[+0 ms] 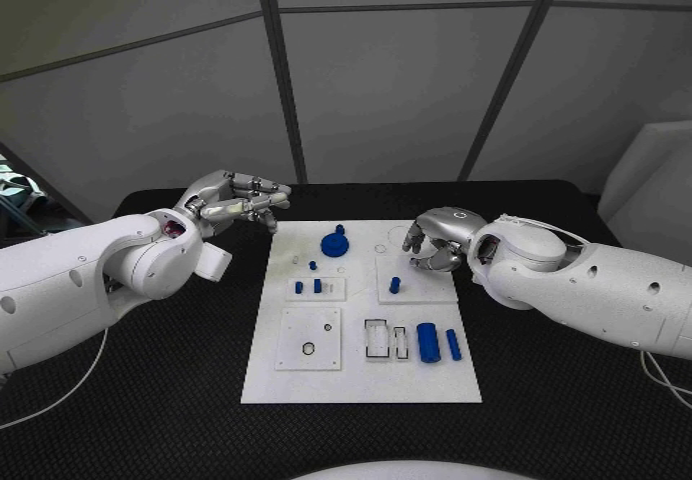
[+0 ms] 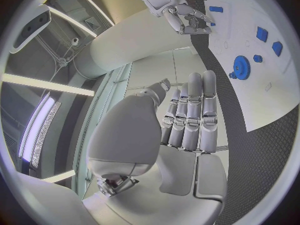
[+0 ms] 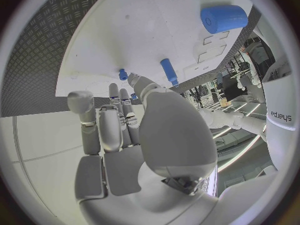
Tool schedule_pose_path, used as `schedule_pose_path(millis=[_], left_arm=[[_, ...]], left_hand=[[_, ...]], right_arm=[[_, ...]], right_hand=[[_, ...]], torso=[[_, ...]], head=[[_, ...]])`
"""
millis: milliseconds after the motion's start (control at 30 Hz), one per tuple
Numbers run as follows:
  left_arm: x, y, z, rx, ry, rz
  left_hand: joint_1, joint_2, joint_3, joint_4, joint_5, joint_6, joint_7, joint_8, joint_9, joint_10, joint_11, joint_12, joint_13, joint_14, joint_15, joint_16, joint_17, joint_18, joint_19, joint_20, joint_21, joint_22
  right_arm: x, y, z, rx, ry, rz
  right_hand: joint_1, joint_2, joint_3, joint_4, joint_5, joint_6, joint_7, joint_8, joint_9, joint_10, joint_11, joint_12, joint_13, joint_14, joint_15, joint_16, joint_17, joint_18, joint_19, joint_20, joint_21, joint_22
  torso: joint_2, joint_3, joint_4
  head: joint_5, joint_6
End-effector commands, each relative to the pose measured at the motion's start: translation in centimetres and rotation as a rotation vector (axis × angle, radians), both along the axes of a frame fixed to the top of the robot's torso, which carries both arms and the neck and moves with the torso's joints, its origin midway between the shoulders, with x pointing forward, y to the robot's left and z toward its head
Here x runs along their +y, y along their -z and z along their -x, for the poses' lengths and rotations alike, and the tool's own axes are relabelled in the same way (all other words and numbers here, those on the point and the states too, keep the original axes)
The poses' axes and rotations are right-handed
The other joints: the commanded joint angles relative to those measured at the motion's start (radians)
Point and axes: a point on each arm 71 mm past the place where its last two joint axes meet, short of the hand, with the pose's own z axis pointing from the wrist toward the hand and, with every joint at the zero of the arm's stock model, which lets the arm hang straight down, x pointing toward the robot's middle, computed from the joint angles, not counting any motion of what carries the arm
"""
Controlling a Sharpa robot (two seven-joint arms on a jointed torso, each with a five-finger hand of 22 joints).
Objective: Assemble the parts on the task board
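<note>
The task board (image 1: 361,385) is set in the middle of the table (image 1: 144,400), with the left hand (image 1: 238,200) placed beyond its far left corner and the right hand (image 1: 436,240) over its far right edge. A gear (image 1: 335,243) is found near the board's far edge, small pegs (image 1: 307,286) lie left of centre, and a cylinder (image 1: 428,342) with a rod (image 1: 453,345) just beside it is laid at the near right.

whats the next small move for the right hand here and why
Probably close the right hand on the small blue peg between its thumb and fingers. The hand holds nothing and hovers over the task board's far right part, nearer that peg than the left hand, which hangs off the board's far left corner.
</note>
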Motion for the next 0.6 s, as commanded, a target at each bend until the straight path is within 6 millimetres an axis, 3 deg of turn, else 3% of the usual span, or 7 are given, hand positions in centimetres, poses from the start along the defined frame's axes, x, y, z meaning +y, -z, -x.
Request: schedule_pose_path(millis=[33, 233, 600], left_arm=[[-0.25, -0.33, 0.05, -0.012, 0.009, 0.049], [-0.59, -0.29, 0.02, -0.010, 0.015, 0.051], [-0.85, -0.27, 0.04, -0.008, 0.022, 0.052]], left_hand=[[0.006, 0.002, -0.004, -0.001, -0.001, 0.005, 0.001, 0.005, -0.001, -0.004, -0.001, 0.003, -0.001, -0.008, 0.001, -0.004, -0.002, -0.012, -0.008, -0.001, -0.007, -0.002], [0.006, 0.002, -0.005, -0.001, -0.001, 0.004, 0.001, 0.005, -0.001, -0.004, -0.001, 0.004, -0.001, -0.009, 0.001, -0.006, -0.003, -0.012, -0.008, -0.001, -0.009, -0.004], [0.006, 0.002, -0.005, -0.001, -0.001, 0.004, 0.001, 0.005, -0.001, -0.005, -0.001, 0.004, -0.001, -0.010, 0.002, -0.008, -0.005, -0.012, -0.009, 0.000, -0.011, -0.005]], right_arm=[[0.13, 0.41, 0.04, 0.021, -0.003, 0.047], [0.28, 0.84, 0.02, 0.037, 0.006, 0.086], [0.49, 1.12, 0.01, 0.054, 0.008, 0.111]], right_hand=[[0.017, 0.002, 0.012, -0.003, -0.006, 0.011, -0.003, -0.004, 0.002, 0.014, -0.003, -0.001, -0.005, 0.048, 0.002, 0.010, 0.007, 0.006, 0.009, 0.002, 0.010, 0.013], [0.018, 0.003, 0.026, -0.007, -0.008, 0.019, -0.006, -0.005, 0.003, 0.026, -0.006, -0.005, -0.014, 0.049, -0.001, 0.012, 0.008, 0.004, 0.014, -0.001, 0.019, 0.023], [0.024, 0.011, 0.058, -0.020, 0.002, 0.042, -0.014, -0.001, 0.008, 0.055, -0.014, -0.006, -0.027, 0.052, -0.008, 0.025, 0.023, -0.002, 0.030, -0.007, 0.043, 0.055]], torso=[[-0.001, 0.0000, -0.0006], [0.000, 0.0007, -0.0028], [-0.001, 0.0007, 0.0011]], head=[[0.004, -0.003], [0.006, -0.003], [0.001, -0.012]])
